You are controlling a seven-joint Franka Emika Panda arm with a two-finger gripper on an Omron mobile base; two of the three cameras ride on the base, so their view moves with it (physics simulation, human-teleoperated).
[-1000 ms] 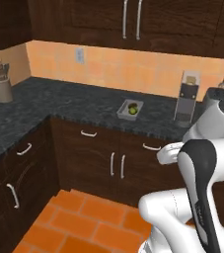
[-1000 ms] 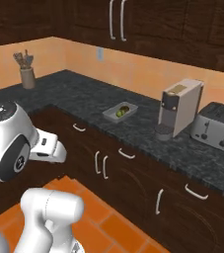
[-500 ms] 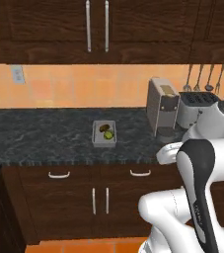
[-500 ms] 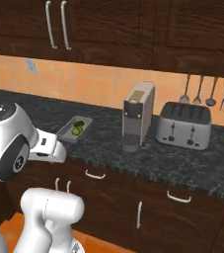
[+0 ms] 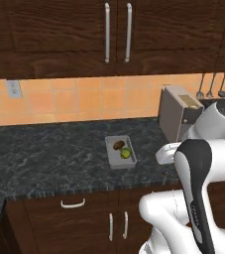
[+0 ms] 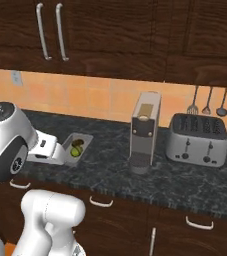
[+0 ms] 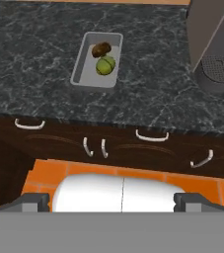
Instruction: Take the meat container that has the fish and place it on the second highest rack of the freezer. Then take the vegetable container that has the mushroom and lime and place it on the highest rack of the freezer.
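The vegetable container [image 5: 121,152] sits on the dark stone counter [image 5: 44,158], a shallow grey tray with its long side running away from the counter's front edge, and it lies well clear of the coffee machine [image 6: 145,131] to its right and the toaster [image 6: 196,139] beyond that. Inside it the brown mushroom [image 7: 101,49] lies toward the wall end and the lime [image 7: 105,65] just beside it nearer the front, the two close enough that they may be touching, though the views are too coarse to say. The gripper [image 7: 111,200] hangs back over the orange floor in front of the cabinets, its fingertips spread wide apart with nothing between them, looking down at the tray from above and behind. The tray looks light and rigid, probably thin plastic with smooth walls, so it should lift easily but could slip if pinched weakly. Its contents are loose and round, and would likely roll and shift the balance if the tray tips. The sensible hold seems to be across one long wall near its middle, or across the short front wall, one finger inside and one outside, kept clear of the lime. Keeping it level on the way to the freezer would matter most.
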